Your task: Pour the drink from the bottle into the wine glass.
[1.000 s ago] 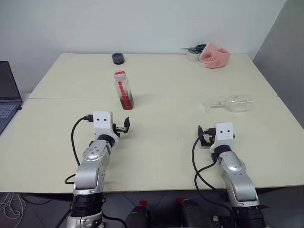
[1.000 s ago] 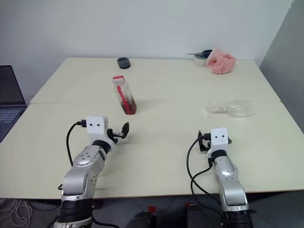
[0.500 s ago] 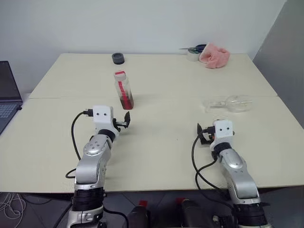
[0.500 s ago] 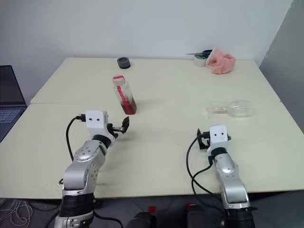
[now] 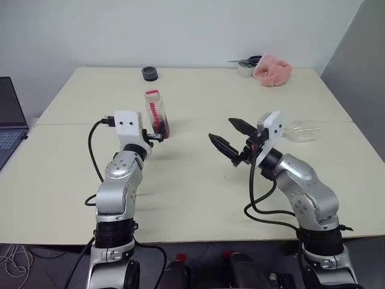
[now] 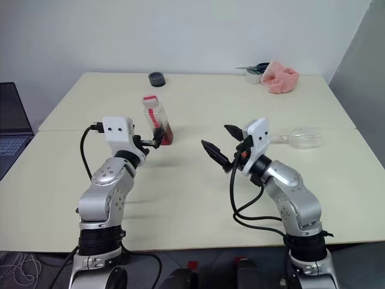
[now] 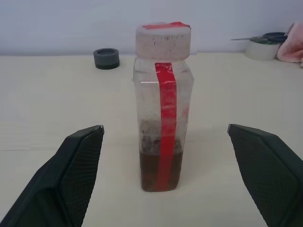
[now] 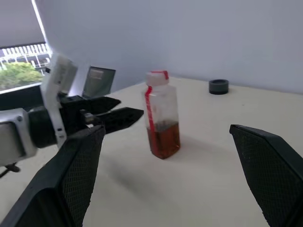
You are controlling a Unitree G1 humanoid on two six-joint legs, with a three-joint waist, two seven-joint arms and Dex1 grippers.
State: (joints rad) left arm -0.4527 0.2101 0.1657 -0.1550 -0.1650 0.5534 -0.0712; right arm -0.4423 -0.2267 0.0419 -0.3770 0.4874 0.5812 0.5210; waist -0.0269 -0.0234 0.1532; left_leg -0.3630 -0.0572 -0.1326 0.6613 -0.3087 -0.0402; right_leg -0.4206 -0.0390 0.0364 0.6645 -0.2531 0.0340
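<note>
Left gripper: fingers are spread wide and level, with nothing held.
Right gripper: fingers are spread wide and nothing is gripped; it is raised above the table and aimed across toward the bottle.
Bottle: it stands just ahead of the left gripper, centred on the gap between the fingers and untouched.
Bottle axis: the long axis is upright, with the whitish cap on top.
Drink: a shallow brown layer is seen at the bottle's base.
Wine glass: it lies on its side behind the right gripper, with the long axis level.
Risk, tipping: the light bottle could be knocked over by an off-centre finger.
Risk, glass: the lying glass could be rolled away if nudged.
Risk, cap: nothing can be poured while the cap is on.
</note>
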